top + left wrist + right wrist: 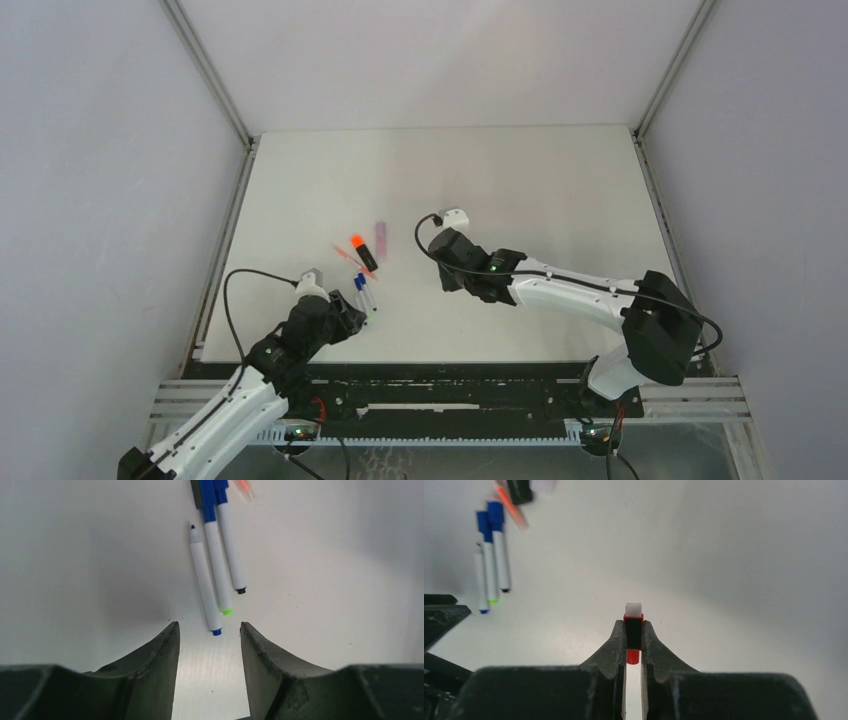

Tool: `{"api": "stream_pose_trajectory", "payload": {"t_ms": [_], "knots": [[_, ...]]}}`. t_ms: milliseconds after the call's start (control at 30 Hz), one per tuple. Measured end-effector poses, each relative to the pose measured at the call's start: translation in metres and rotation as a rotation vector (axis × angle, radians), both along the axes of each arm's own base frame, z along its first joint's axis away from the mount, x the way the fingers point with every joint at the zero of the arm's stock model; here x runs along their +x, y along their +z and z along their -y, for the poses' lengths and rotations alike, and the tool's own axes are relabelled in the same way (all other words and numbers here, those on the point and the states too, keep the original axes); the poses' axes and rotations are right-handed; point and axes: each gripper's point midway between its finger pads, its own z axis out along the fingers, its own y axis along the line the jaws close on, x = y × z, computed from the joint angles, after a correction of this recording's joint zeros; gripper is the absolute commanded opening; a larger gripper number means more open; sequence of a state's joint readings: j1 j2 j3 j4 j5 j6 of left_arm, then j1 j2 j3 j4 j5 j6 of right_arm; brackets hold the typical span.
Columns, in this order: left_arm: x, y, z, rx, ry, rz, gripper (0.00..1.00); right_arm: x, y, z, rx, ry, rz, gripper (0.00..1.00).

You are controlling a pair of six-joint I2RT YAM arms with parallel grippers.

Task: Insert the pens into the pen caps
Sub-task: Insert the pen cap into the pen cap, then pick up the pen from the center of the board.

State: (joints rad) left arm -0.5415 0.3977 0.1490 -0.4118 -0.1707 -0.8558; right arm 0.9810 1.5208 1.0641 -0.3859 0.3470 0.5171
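- Left arm (pixel 245 400): white moulded shells, black joint housings, green indicator light (pixel 270 352), and a thin black cable (pixel 226 310) in a loose loop.
- Right arm (pixel 570 293): matching white shells, boxy black elbow block (pixel 660 335), second green light (pixel 495 266), and a black lead (pixel 600 288) running along the link.
- Wrists: each has a pale grey camera cap (pixel 455 215).
- Left gripper (pixel 209 626) and right gripper (pixel 634 625): matte black, curved wedge fingers (pixel 155 660) with scuffed edges.
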Motion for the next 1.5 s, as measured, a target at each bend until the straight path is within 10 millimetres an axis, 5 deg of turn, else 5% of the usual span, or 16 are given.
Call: {"api": "stream_pose_trajectory", "payload": {"t_ms": [167,500,1500], "knots": [[-0.006,-0.015,0.001,0.052,-0.011,-0.068,0.41,-0.011,-0.02,0.021,-0.033,-0.044,-0.044,0.0],[-0.001,-0.017,-0.002,0.097,0.012,-0.085,0.41,-0.018,-0.03,0.026,-0.017,-0.064,-0.067,0.0],[0.008,-0.018,-0.001,0.249,-0.037,-0.154,0.4,-0.024,-0.054,0.006,0.009,-0.014,-0.112,0.0]]}}
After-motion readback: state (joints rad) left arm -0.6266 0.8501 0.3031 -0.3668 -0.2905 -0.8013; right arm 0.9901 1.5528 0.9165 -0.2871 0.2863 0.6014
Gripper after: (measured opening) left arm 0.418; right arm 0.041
